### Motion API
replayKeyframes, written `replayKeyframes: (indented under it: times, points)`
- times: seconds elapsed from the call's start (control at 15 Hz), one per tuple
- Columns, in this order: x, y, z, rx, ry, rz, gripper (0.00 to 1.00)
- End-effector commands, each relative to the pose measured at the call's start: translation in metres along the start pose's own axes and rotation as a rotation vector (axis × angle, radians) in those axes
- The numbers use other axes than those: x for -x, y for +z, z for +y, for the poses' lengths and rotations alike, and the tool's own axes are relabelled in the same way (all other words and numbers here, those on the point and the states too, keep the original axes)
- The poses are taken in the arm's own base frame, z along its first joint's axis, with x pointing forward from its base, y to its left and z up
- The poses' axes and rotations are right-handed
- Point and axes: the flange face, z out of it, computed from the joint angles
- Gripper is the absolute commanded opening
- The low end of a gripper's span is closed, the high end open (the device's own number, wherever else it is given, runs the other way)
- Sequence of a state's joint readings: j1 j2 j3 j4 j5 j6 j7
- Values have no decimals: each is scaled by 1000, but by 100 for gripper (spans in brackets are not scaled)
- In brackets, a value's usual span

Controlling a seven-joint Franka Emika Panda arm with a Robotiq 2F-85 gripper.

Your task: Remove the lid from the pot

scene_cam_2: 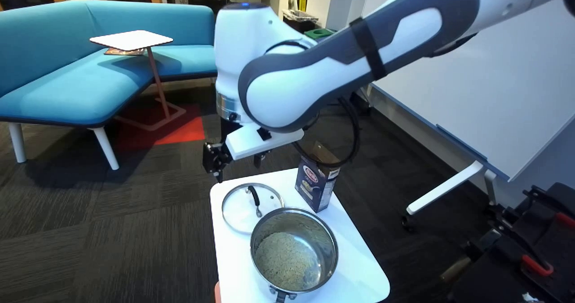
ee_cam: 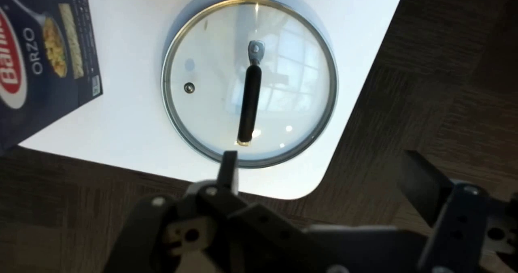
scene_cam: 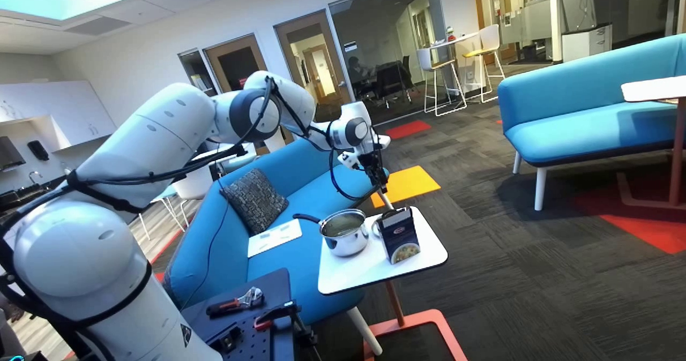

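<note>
The lid is clear glass with a metal rim and a black arched handle. It lies flat on the small white table, seen in the wrist view (ee_cam: 210,115) and in an exterior view (scene_cam_2: 236,211), just beside the pot. The shiny steel pot (scene_cam: 347,242) stands uncovered, with pale grains on its bottom, as an exterior view (scene_cam_2: 322,249) shows. My gripper (ee_cam: 320,155) is open and empty, with its fingers wide apart. It hangs above the table's end near the lid, apart from it; in the wrist view the left fingertip overlaps the lid's rim. An exterior view also shows it (scene_cam_2: 238,168).
A dark blue pasta box (scene_cam_2: 314,184) stands upright on the white table (scene_cam: 364,275) beside the lid, and it also shows in the wrist view (ee_cam: 48,62). The pot's dark handle (scene_cam: 306,218) points out over the blue sofa (scene_cam: 289,264). The lid lies near the table's rounded corner.
</note>
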State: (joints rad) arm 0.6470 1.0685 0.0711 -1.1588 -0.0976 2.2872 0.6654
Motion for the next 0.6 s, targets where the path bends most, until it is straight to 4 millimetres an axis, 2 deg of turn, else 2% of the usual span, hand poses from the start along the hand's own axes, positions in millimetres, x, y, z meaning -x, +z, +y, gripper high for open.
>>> replayKeyframes:
  times: [0.0,0.27,0.53]
  points:
    - [26,-62,11,40,-75,-6,100]
    - [51,-108,28,72,-124,-20,100]
    - [88,-135,49,78,-211,-70,100]
